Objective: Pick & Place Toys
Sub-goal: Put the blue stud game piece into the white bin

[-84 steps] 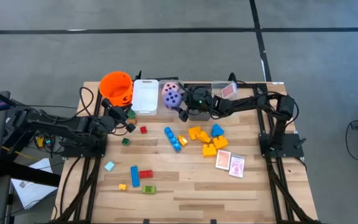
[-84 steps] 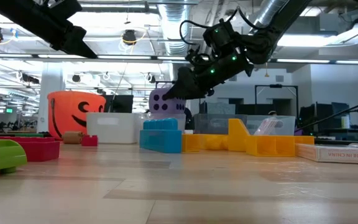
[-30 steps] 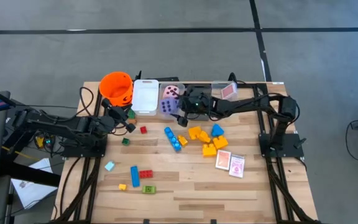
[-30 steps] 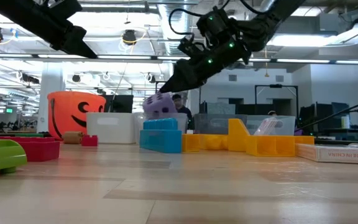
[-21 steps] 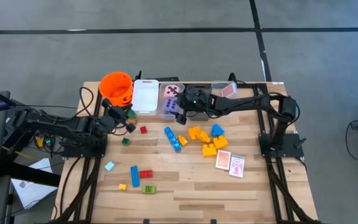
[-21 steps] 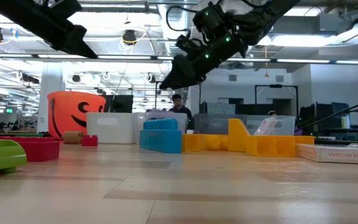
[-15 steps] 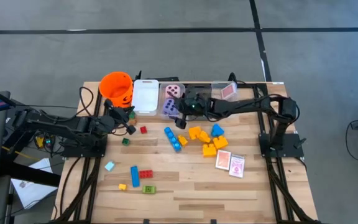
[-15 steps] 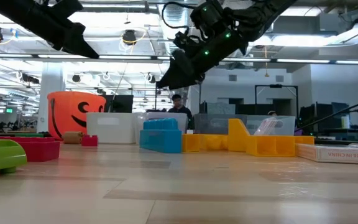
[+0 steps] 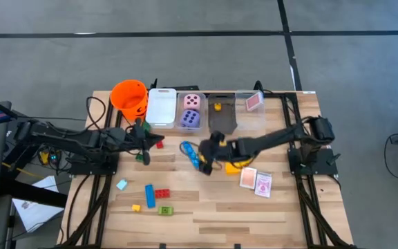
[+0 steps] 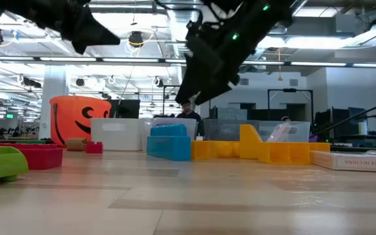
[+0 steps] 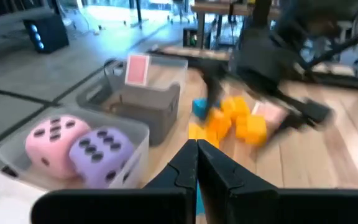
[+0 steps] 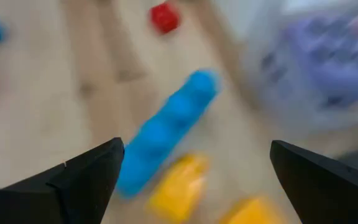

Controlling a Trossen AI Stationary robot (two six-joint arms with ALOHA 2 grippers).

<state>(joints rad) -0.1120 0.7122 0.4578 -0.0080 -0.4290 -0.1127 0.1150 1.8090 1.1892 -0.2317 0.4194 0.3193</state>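
Nearest me on the surface (image 9: 254, 214), the high view shows a small group of blocks: a light-blue block (image 9: 121, 184), a blue block (image 9: 150, 195), a red block (image 9: 162, 193), a yellow block (image 9: 136, 207) and a green block (image 9: 166, 209). The pink-white cards (image 9: 256, 180) lie toward the right side.

Mid-surface, my right gripper (image 9: 206, 155) hangs over the long blue block (image 9: 191, 154), next to the yellow blocks (image 9: 235, 165). Its own wrist view confirms the fingers (image 12: 86, 177) spread wide with nothing between them, the long blue block (image 12: 166, 127) and a yellow block (image 12: 176, 186) below. The low view shows this gripper (image 10: 194, 88) raised off the surface, which the high view cannot settle.

My left gripper (image 9: 148, 140) sits near a small red block (image 9: 159, 144) and a small green block (image 9: 140, 157). The left wrist view shows its fingers (image 11: 185, 165) pressed together, holding nothing.

At the far edge, the pink die (image 9: 192, 101) and purple die (image 9: 191, 119) rest together in a clear bin (image 9: 183, 111); the left wrist view shows them side by side (image 11: 56, 138) (image 11: 101, 152). The grey bin (image 9: 222, 122) holds one yellow piece (image 9: 217, 106); a further clear bin (image 9: 252, 123) holds a card (image 9: 253, 102). The white bin (image 9: 162, 107) and orange bucket (image 9: 130, 97) stand beyond my left gripper.
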